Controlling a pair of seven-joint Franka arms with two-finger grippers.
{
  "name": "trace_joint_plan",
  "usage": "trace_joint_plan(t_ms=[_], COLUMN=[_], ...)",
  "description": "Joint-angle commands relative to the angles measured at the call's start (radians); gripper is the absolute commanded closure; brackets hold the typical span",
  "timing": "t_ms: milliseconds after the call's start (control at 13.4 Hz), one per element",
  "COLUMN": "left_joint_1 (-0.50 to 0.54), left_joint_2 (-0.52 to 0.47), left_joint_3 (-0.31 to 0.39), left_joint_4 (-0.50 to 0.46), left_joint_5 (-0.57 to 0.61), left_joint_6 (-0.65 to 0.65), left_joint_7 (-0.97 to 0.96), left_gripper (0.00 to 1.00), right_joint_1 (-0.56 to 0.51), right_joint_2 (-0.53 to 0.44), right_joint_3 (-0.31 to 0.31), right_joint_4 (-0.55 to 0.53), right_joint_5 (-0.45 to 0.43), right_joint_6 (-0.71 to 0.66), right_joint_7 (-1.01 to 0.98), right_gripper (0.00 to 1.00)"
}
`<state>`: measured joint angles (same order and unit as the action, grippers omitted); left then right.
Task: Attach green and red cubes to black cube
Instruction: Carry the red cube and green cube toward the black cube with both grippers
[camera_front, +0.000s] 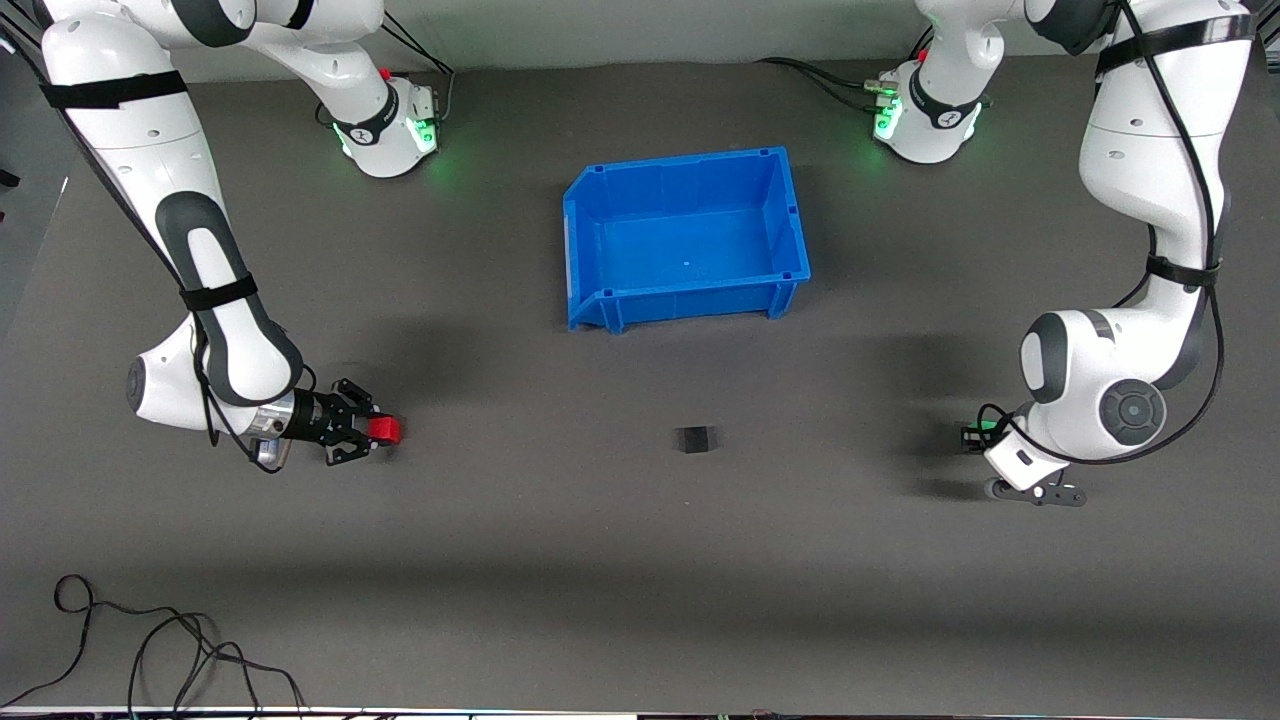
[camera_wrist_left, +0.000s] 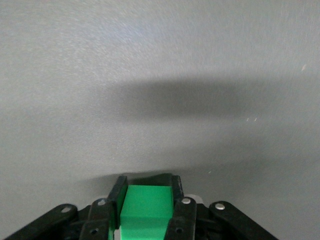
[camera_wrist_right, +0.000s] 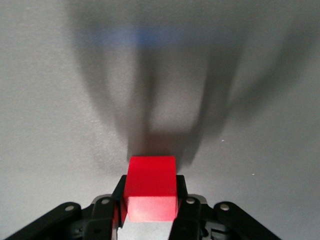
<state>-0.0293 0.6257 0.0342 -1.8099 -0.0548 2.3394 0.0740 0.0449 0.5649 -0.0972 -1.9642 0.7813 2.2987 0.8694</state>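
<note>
Both pickups look done, no attachment yet. Right gripper (camera_front: 385, 431) is clamped on the red cube (camera_front: 383, 430), fingers pointing mostly down at the table, tilted toward the middle; the right wrist view confirms the red cube (camera_wrist_right: 150, 187) is pinched between both fingers (camera_wrist_right: 118, 197), sticking out past the tips, with its shadow on the mat just ahead, so I judge it is low over the surface. Left gripper (camera_front: 972, 436) is mostly hidden under its own wrist from the front, only a sliver of green showing; the left wrist view settles it: the green cube (camera_wrist_left: 145, 210) is held tight between the fingers (camera_wrist_left: 176, 192). Black cube (camera_front: 692, 439) sits alone on the grey mat (camera_front: 640, 580), roughly midway between the two grippers, well apart from each and about level with them. Blue bin (camera_front: 686, 238) is farther from the front camera than the black cube, empty as far as I can see, not involved. Left to do: bring each cube in against the black cube from its own end.
</note>
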Motion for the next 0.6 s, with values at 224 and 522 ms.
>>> trace_joint_plan(t_ms=[224,522], left_joint_1=[-0.043,-0.118], left_joint_2=[-0.103,-0.098], left_joint_3=[-0.019,-0.04], left_joint_4=[0.049,0.066], left_joint_5=[-0.033,-0.037], left_joint_6=[-0.111,-0.098], left_joint_7=[-0.486,-0.989], left_gripper=[1.0,1.0], right_joint_1=[0.015,0.133], right_joint_2=[-0.069,-0.094], right_joint_3=[0.002,-0.002], right_joint_4=[0.011,0.062], right_joint_5=[0.019,0.012], right_joint_6=[-0.025,-0.032], right_joint_7=[0.029,0.184], right_gripper=[0.77,0.8])
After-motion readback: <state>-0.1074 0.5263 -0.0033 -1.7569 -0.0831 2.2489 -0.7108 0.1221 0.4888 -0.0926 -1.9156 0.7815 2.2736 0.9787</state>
